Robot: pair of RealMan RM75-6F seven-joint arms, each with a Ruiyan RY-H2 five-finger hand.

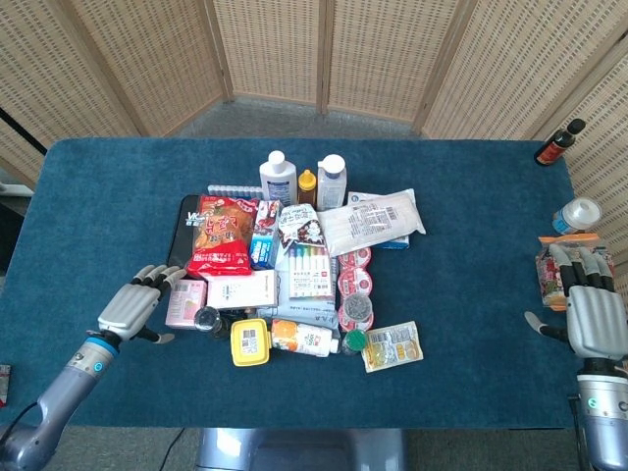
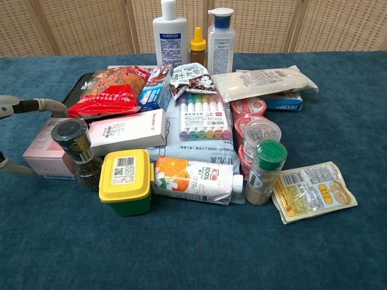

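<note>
My left hand (image 1: 137, 306) hovers open over the blue table, its fingers spread just left of a pink box (image 1: 183, 302) and a dark pepper grinder (image 1: 208, 320). In the chest view only its fingertips (image 2: 27, 106) show at the left edge, beside the pink box (image 2: 41, 148) and the grinder (image 2: 77, 151). My right hand (image 1: 594, 316) stays open and holds nothing at the table's right edge, close to a snack packet (image 1: 549, 275). A pile of groceries fills the table's middle: a yellow tub (image 1: 250, 341), an orange juice carton (image 1: 302, 339), a red snack bag (image 1: 222, 234).
At the back of the pile stand a white bottle (image 1: 278, 178), a small amber bottle (image 1: 307, 184) and a clear bottle (image 1: 332, 180). A dark bottle (image 1: 558, 142) and a white-capped jar (image 1: 576, 215) sit at the far right. Wicker screens close off the rear.
</note>
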